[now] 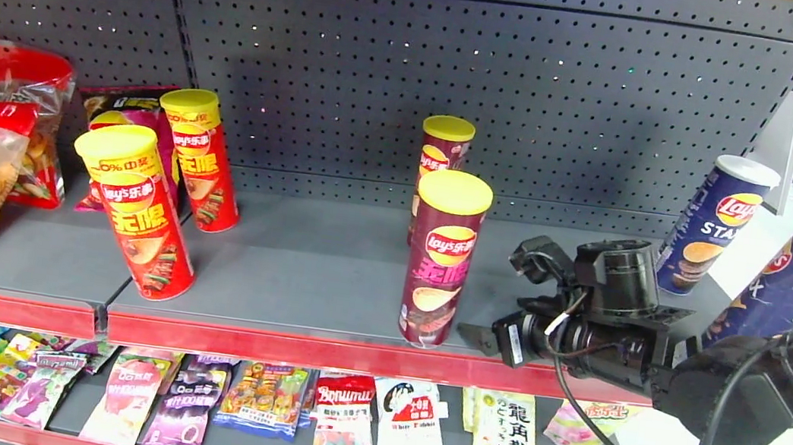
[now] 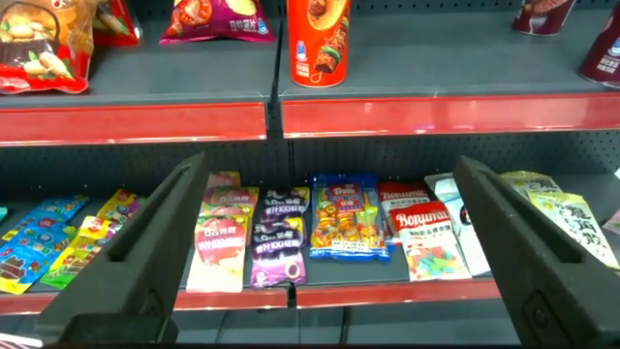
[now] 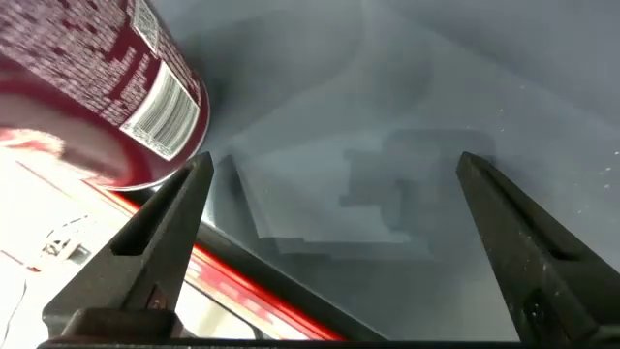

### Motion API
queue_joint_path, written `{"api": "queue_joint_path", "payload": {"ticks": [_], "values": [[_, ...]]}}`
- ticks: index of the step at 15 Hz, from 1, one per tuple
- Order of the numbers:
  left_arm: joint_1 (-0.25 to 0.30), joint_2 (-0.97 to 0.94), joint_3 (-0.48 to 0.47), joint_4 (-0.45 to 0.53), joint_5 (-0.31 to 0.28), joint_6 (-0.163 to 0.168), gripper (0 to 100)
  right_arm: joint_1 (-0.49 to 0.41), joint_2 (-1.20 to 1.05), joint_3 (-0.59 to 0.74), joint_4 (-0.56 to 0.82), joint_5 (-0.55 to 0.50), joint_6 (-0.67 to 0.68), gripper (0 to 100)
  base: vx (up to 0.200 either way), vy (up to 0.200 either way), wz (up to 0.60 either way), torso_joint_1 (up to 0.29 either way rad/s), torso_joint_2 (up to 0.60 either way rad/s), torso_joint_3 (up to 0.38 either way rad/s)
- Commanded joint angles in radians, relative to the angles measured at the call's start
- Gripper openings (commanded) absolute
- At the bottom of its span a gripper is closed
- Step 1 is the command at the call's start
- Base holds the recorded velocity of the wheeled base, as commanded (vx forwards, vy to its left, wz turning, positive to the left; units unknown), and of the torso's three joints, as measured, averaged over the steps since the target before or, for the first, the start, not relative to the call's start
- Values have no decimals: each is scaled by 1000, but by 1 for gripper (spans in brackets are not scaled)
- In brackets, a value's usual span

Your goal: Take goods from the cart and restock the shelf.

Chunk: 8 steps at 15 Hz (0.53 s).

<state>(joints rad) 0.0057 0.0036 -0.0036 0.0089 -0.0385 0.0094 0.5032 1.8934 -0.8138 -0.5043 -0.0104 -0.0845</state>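
Right end effector point(image 3: 334, 170), released and empty, hovers just right of the upright maroon chip can point(image 1: 442, 259) at the shelf's point(image 1: 284, 261) front edge, clearly the nearer arm.

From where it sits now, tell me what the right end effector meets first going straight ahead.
Probably the front maroon can, near its base, against one finger; the open gap itself faces bare shelf. Depth unclear.

I see left gripper point(image 2: 331, 165) with fingers spread wide, nothing between. Beyond: lower shelf point(image 2: 387, 291), row of flat snack packets point(image 2: 278, 250). Above: upper shelf point(image 2: 436, 114), red can point(image 2: 319, 44) upright near front edge, snack bags point(image 2: 44, 44) to one side, maroon can point(image 2: 601, 48) at other.
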Motion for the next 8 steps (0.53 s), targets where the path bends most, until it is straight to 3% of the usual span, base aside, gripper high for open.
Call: {"api": "queue_joint_path", "payload": {"ticks": [1,8], "values": [[0,-1,1,0,0,0,100,3,6,-2,0,0,0,100,0,0,0,0,0,0],[0,-1,1,0,0,0,100,37,16,-2,-2,-14,0,100,0,0,0,0,0,0]]}}
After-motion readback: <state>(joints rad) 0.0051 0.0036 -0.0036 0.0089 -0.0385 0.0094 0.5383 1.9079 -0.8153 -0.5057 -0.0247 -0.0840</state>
